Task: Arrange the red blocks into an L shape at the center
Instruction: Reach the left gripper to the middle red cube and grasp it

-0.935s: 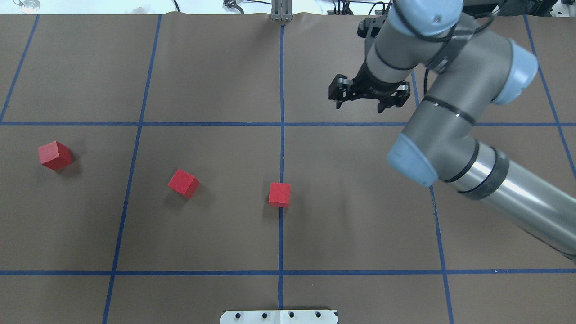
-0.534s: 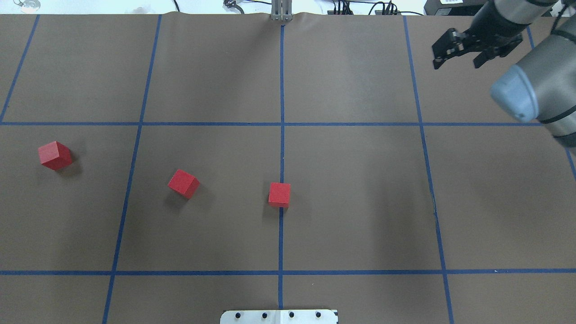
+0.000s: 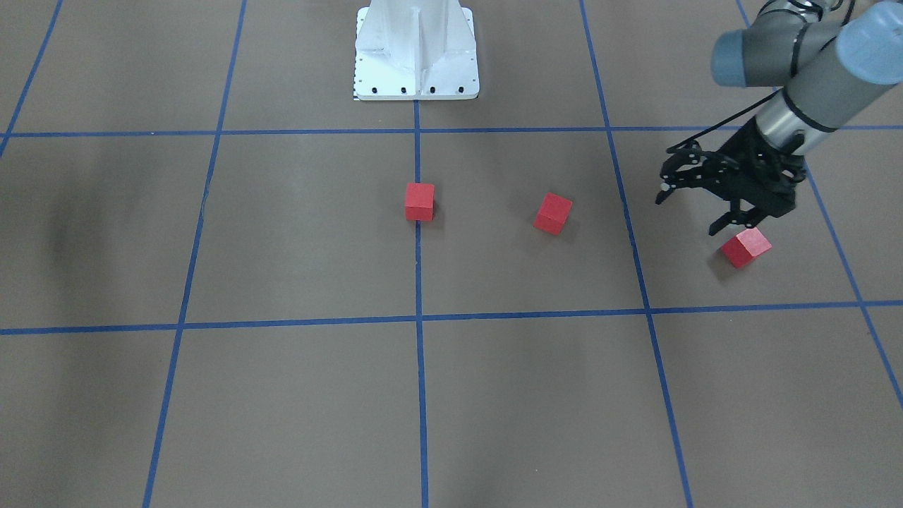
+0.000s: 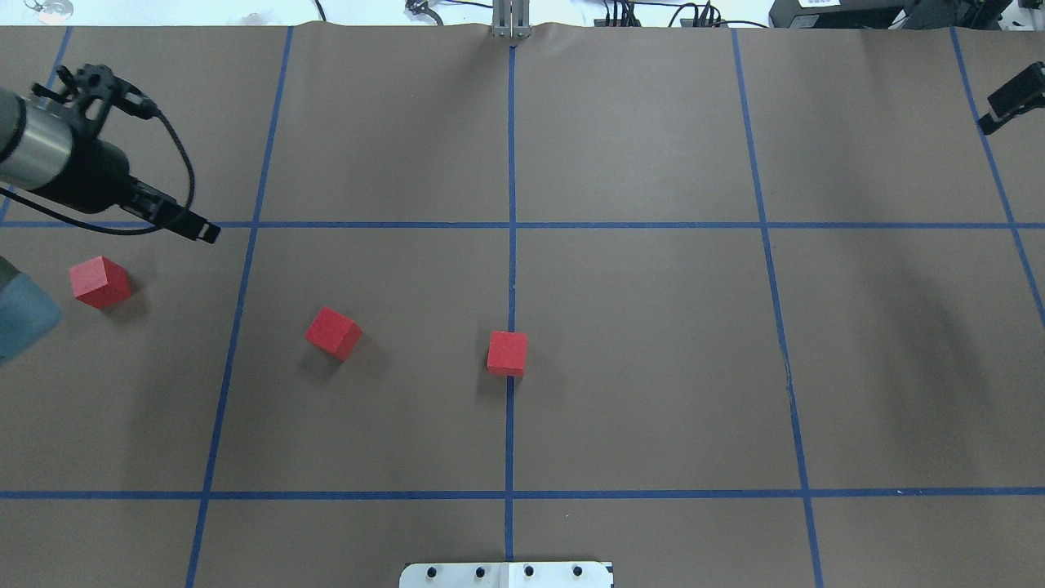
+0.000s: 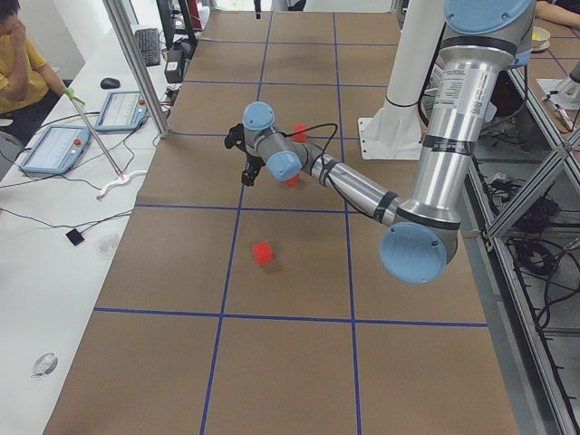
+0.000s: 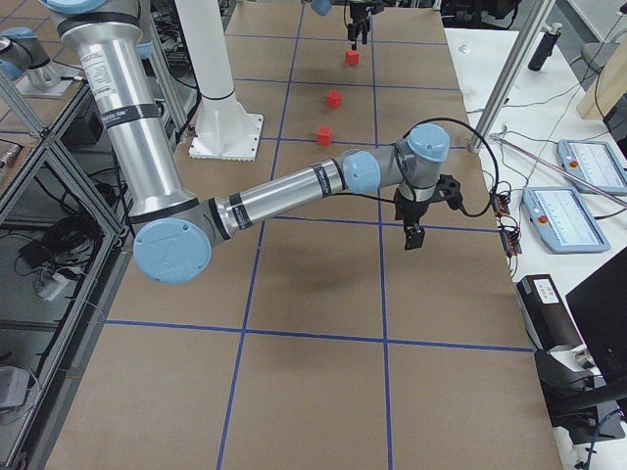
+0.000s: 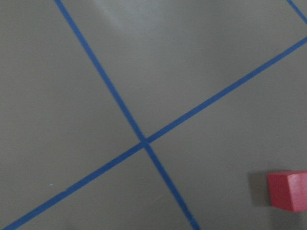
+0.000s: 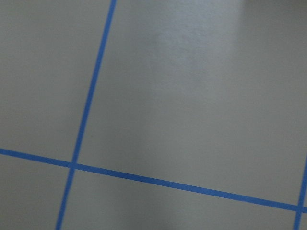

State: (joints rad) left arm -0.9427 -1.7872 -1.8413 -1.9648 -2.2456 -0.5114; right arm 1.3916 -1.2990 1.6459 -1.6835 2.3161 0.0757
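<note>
Three red blocks lie apart on the brown board. One rests on the middle blue tape line at the center. A second sits to its left. The third is far left. My left gripper hovers open and empty, raised beside that third block. The left wrist view catches the second block at its lower right. Of my right gripper, only one finger shows at the overhead's right edge, far from every block; I cannot tell whether it is open or shut.
The white robot pedestal stands at the board's near edge on the middle line. Beyond the far edge are a metal post and cables. A person and tablets are at a side desk.
My right arm has swung away to the right and almost left the overhead view. My left arm has come in from the left, near the far-left block. None of the blocks has moved.
</note>
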